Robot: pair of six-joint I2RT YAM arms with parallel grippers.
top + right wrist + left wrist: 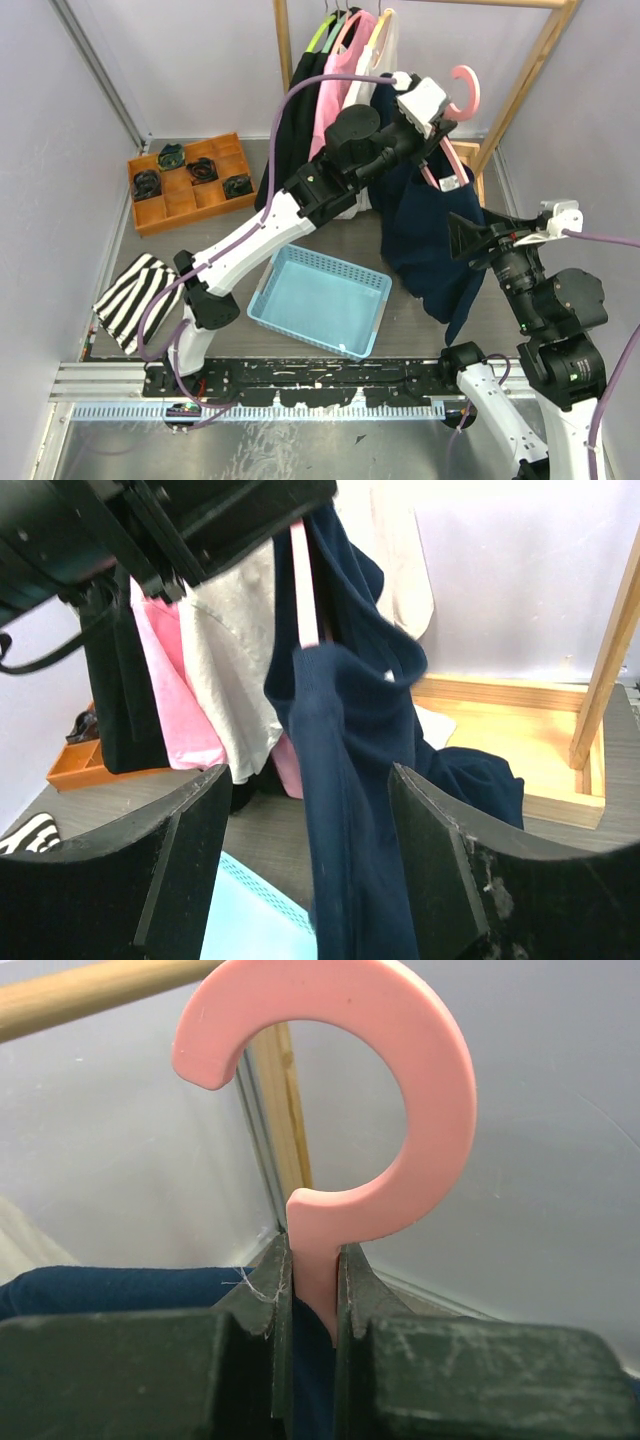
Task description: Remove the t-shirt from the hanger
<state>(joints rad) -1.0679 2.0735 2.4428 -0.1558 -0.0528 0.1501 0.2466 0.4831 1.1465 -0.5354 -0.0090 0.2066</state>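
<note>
Top external view: the dark navy cotton t-shirt (pixel 430 240) hangs right of centre, bunched and lopsided, from a pink plastic hanger (pixel 468 90) whose hook stands free in the air beside the wooden clothes rack (pixel 520 90). Its folds fall low beside the light blue perforated plastic basket (pixel 330 258).

On the left wrist camera, the left gripper (pixel 312 1290) pinches the hanger's flat neck just under the hook, fingers tight on both sides. The right gripper (pixel 305 780) is spread wide, with the shirt's hanging folds between its fingers and clear of both.

A grey table (pixel 400 320) carries the basket, an orange wooden compartment tray (pixel 185 222) at upper left and a black-and-white striped cloth (pixel 135 295) at lower left. Pale lilac walls (pixel 60 120) close the space in.
</note>
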